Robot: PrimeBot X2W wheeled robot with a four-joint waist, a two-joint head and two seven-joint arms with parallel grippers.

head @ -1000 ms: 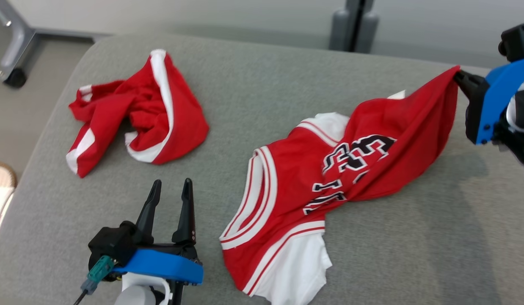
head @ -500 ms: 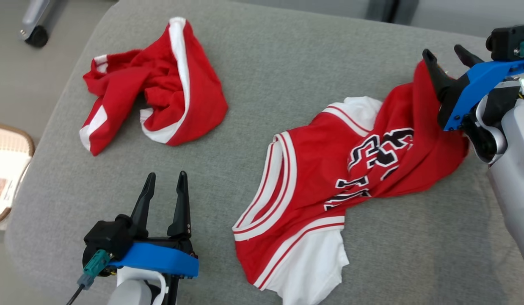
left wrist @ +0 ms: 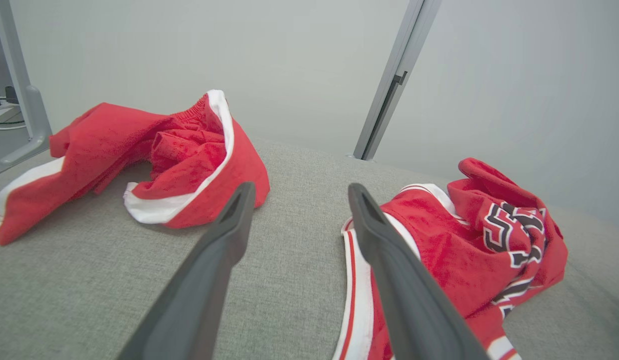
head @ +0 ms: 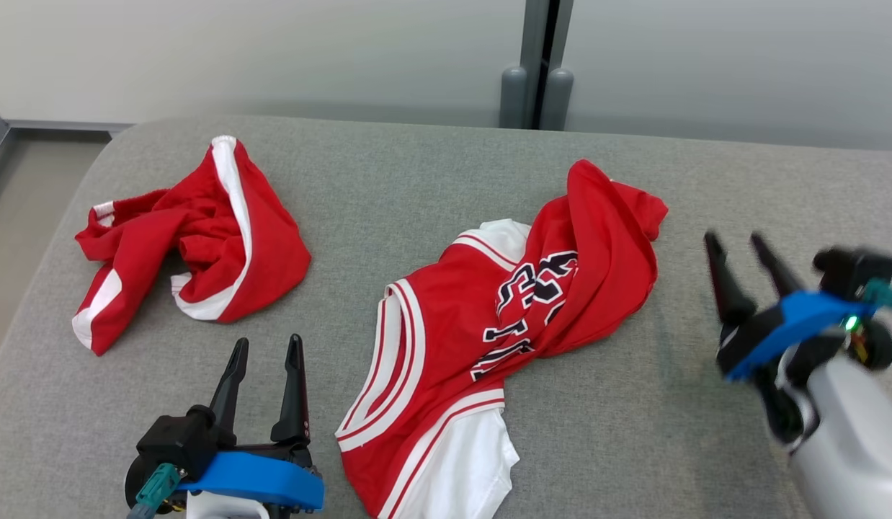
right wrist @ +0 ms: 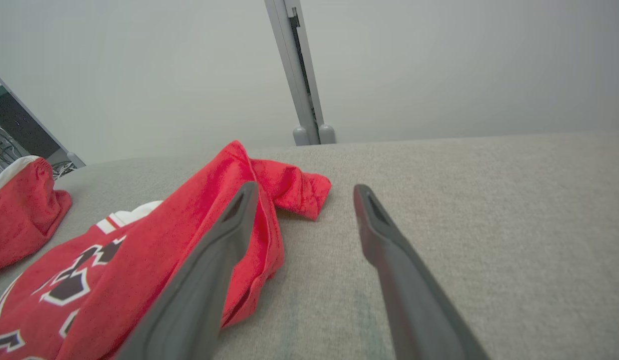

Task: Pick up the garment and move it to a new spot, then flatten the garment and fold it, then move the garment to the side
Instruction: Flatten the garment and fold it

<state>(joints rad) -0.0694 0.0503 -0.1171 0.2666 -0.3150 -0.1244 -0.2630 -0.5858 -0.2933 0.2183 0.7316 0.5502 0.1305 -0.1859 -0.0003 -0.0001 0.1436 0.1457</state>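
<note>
The garment, a red jersey (head: 532, 310) with white trim and black numbers, lies crumpled and twisted on the grey cushion (head: 417, 180), its upper end folded over itself. It also appears in the left wrist view as the jersey (left wrist: 464, 240) and in the right wrist view as the jersey (right wrist: 139, 260). My right gripper (head: 733, 238) is open and empty, to the right of the jersey and apart from it; its own view shows the right gripper (right wrist: 304, 186) just past the cloth's edge. Near the front left, my left gripper (head: 267, 341) is open and empty, left of the jersey's neckline, as the left gripper (left wrist: 300, 187) shows.
Red shorts (head: 201, 231) with white stripes lie bunched at the far left of the cushion, seen too as shorts (left wrist: 189, 155) and shorts (right wrist: 19, 215). A grey post (head: 536, 72) stands behind the cushion against the pale wall. Bare cushion stretches to the right.
My right gripper opened and let go of the jersey's corner, then drew back to the near right. The freed corner dropped onto the jersey. The head camera shifted; the left gripper stayed open.
</note>
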